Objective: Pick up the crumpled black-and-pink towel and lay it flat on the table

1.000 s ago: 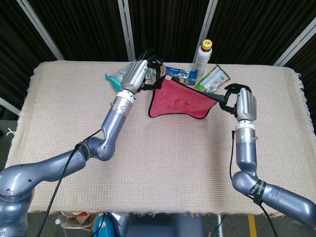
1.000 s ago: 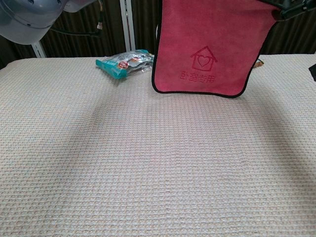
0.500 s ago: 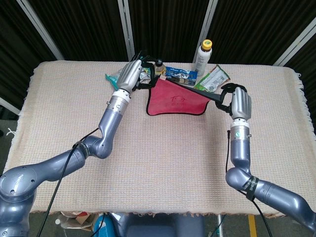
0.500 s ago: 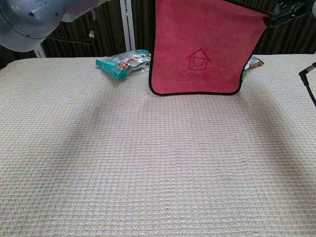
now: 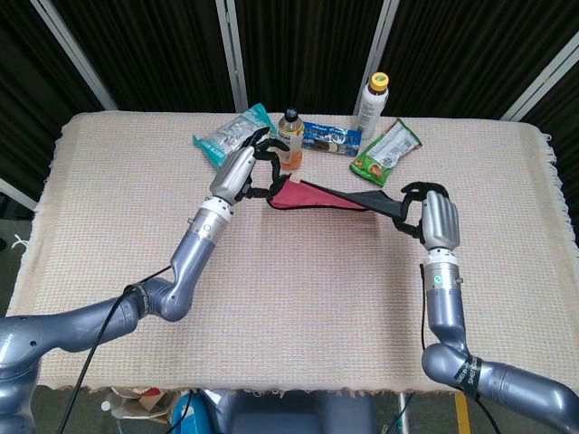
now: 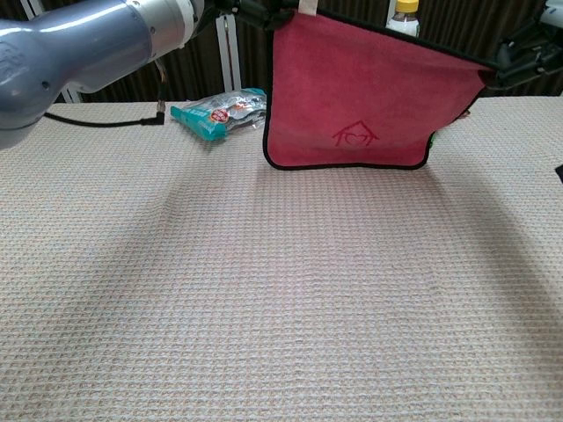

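Two hands share the load here: left hand [image 5: 242, 169] pinches one top corner of the pink towel [image 6: 352, 110], right hand [image 5: 435, 220] pinches the other, fingers of both closed on the black-trimmed edge. Towel hangs spread betw. them, off the table, its bottom hem close to or brushing the woven tablecloth [image 5: 298, 289] — chest view can't settle which. House-and-heart logo faces the chest cam, top edge pulled fairly taut, slanting down toward the right hand.

Rel. to the towel: orange-drink bottle [image 5: 289, 135] just behind its left corner; white bottle w/ yellow cap [image 5: 372, 104] further back; blue snack wrapper [image 5: 330, 139] betw. the two bottles; green snack bag [image 5: 386, 146] behind the right part; teal packet [image 5: 226, 137] behind-left, near the left hand.

Handling, as a judgement: light, soft, limp microfibre-type cloth, no stiffness, so it only keeps shape while both corners stay tensioned. Not fragile, not slippery; thin hem means a pinch can slip if pulled hard. Best hold = the two top corners, as now. To lay flat, prob. let the lower hem land first, then draw both hands toward the robot while lowering, keeping even tension so nothing folds under. Risk: hem dragging snacks or tipping the orange bottle.
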`<state>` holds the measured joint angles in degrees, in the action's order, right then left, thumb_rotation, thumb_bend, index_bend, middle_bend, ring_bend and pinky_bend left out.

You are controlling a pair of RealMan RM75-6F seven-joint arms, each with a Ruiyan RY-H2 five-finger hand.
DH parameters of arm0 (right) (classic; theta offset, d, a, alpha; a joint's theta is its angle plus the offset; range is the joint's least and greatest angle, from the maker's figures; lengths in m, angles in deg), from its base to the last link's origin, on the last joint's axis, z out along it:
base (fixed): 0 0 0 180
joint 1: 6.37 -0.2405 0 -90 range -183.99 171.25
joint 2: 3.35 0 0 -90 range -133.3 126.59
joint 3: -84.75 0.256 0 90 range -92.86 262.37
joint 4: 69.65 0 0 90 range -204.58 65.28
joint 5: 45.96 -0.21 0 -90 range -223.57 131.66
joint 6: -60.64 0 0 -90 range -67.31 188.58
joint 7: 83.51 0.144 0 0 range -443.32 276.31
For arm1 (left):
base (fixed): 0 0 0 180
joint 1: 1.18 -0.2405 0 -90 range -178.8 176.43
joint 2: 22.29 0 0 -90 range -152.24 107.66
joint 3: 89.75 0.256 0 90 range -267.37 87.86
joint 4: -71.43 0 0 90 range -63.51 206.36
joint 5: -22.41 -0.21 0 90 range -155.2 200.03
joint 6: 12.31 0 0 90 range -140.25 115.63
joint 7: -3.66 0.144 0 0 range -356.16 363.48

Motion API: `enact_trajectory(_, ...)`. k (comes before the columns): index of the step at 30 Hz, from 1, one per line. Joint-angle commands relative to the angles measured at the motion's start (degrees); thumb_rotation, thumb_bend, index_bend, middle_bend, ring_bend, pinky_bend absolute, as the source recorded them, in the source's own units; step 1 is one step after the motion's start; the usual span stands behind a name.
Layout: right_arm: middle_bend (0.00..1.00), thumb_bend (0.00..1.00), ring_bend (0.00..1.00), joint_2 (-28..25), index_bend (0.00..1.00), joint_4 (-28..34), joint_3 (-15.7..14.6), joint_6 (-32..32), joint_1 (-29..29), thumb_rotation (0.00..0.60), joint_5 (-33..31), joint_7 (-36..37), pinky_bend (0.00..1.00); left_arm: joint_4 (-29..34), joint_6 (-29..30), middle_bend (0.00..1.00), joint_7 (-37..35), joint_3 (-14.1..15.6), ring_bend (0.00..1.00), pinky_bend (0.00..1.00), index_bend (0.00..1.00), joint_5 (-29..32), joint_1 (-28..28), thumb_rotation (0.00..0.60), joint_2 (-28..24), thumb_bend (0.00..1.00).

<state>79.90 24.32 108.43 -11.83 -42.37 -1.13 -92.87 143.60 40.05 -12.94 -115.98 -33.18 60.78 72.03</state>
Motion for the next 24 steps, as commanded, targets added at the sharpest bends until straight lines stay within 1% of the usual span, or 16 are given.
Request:
enact_trajectory(1, 0.38, 0.83, 0.24, -1.01, 0.87, 3.04, -2.70, -1.88, 2.71, 0.600, 1.82, 0.09, 0.14, 6.33, 2.86, 0.27, -0.69, 2.39, 0.00, 0.05, 0.63, -1.21, -4.34, 0.600, -1.83, 0.52)
enact_trajectory(7, 0.38, 0.83, 0.24, -2.04, 0.87, 7.31, -7.63, -4.18, 6.86, 0.600, 5.80, 0.35, 0.14, 15.09, 6.45, 0.27, -0.49, 6.59, 0.00, 0.05, 0.63, -3.81, -10.17, 0.600, -4.28, 0.52)
enact_trajectory(13, 0.38, 0.83, 0.24, -1.67, 0.87, 10.15, -12.35, -5.47, 9.93, 0.600, 10.31, 0.52, 0.14, 20.48, 8.48, 0.27, 0.12, 10.82, 0.00, 0.05, 0.63, -6.16, -14.47, 0.600, -5.28, 0.52)
enact_trajectory(17, 0.38, 0.83, 0.24, -0.55, 0.87, 10.72, -15.14, -6.33, 11.55, 0.600, 13.43, 0.29, 0.14, 22.86, 9.73, 0.27, 0.41, 13.73, 0.00, 0.05, 0.63, -8.20, -17.07, 0.600, -5.43, 0.52)
enact_trajectory(24, 0.38, 0.83, 0.24, 1.42, 0.87, 10.18, -19.01, -6.83, 14.07, 0.600, 17.06, 0.23, 0.14, 24.45, 11.21, 0.27, -0.01, 17.34, 0.00, 0.05, 0.63, -11.54, -20.53, 0.600, -4.92, 0.52)
